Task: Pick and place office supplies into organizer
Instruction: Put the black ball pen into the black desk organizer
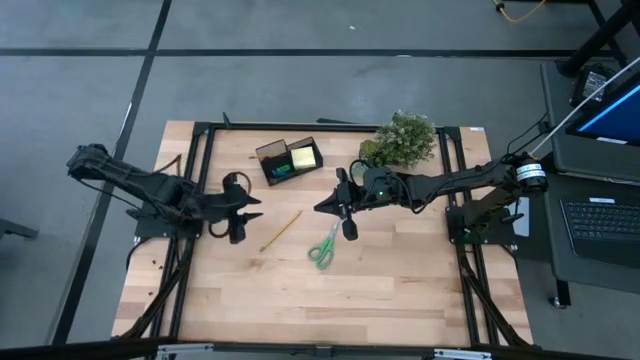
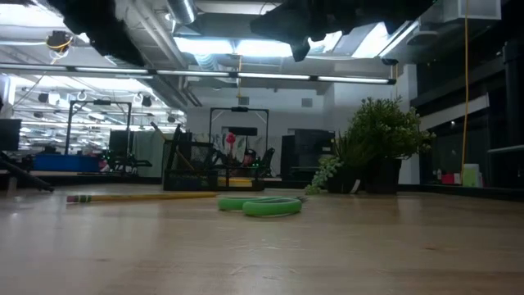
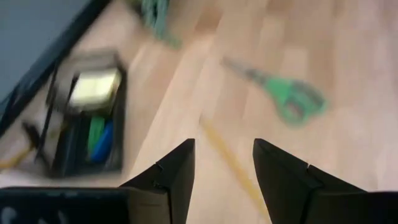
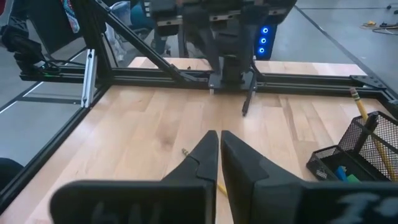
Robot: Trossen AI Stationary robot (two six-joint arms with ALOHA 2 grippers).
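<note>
Two arms are stretched over the table [image 1: 400, 290] from opposite sides, both raised clear of the wood. From the left, the left gripper [image 1: 243, 212] is held out level with its fingers [image 3: 177, 171] partly open and nothing between them — the pencil [image 1: 281, 229] lies just beyond its tips. From the right, the right arm is extended past the plant [image 1: 404, 138], its gripper [image 1: 341, 208] hanging above the point of the scissors [image 1: 324, 246]; the fingers [image 4: 205, 158] are seen almost together, a thin slit left between them, and nothing is gripped. Scissors and pencil lie flat on the wood near the centre, close to each other but apart. At the far edge the organizer [image 1: 287, 159] stands upright, a yellow pad [image 1: 305, 155] in one compartment and small green and blue pieces [image 3: 99, 138] in the next.
</note>
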